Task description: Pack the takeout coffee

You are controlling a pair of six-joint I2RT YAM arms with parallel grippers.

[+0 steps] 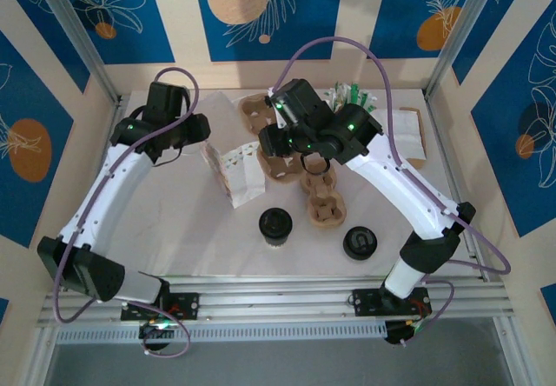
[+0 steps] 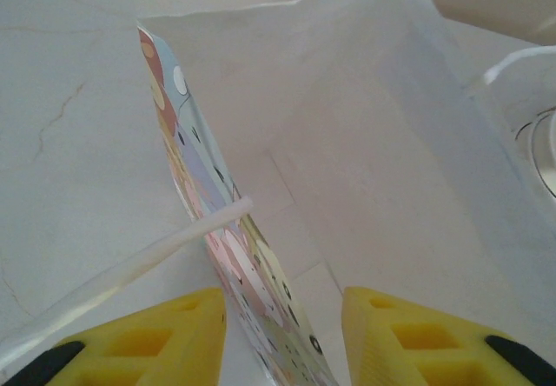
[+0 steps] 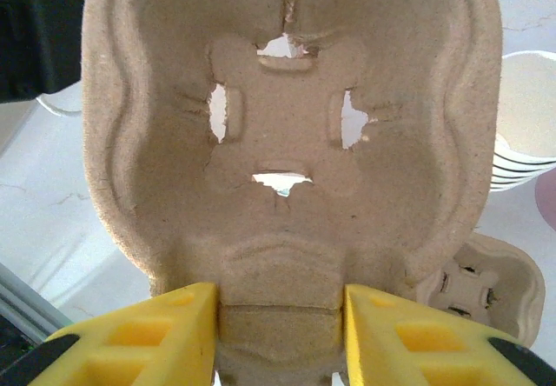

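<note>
Pinching a pulp cup carrier (image 3: 287,143) between right fingers (image 3: 130,338), left fingers (image 2: 143,342) spread astride paper bag (image 2: 365,125) wall

One small takeout coffee cup (image 1: 276,225) has a round black plastic lid; its twin (image 1: 360,242) is capped black too. The open paper bag (image 2: 365,143) is plain white inside, its outer face printed with pastel pink, blue and cream blobs and small dark marks. The moulded pulp cup carrier (image 3: 287,143) is speckled tan-brown. The left hand (image 2: 282,299) and right hand (image 3: 280,295) both have yellow fingers. The tabletop (image 1: 200,229) is white with faint grey veins. The wall panels (image 1: 261,12) are deep blue with white leaf outlines and orange discs, between cream stripes.
</note>
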